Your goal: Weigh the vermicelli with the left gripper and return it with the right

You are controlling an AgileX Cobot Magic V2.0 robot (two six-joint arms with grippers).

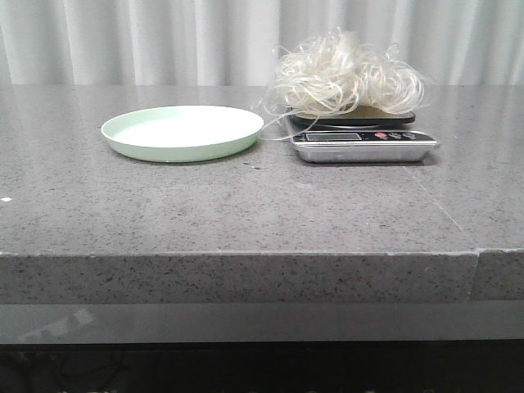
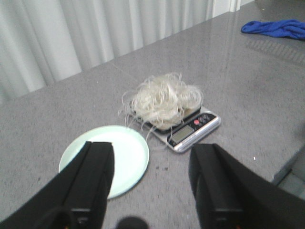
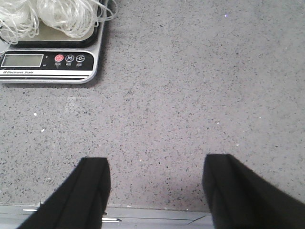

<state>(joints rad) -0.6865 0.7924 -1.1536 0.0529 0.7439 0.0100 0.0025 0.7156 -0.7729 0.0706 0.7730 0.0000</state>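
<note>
The vermicelli [image 1: 344, 78], a fluffy whitish tangle, lies on the small silver kitchen scale [image 1: 364, 146] at the table's back right; it also shows in the left wrist view [image 2: 162, 100] and at the edge of the right wrist view [image 3: 52, 16]. A pale green plate [image 1: 182, 131] stands empty left of the scale. Neither gripper shows in the front view. My left gripper [image 2: 151, 157] is open and empty, high above the table near the plate [image 2: 128, 152]. My right gripper [image 3: 156, 164] is open and empty above the table's front edge, right of the scale [image 3: 47, 64].
A blue cloth [image 2: 274, 27] lies far off on the table in the left wrist view. White curtains [image 1: 164, 41] hang behind the table. The grey stone table [image 1: 246, 213] has a seam at its front right.
</note>
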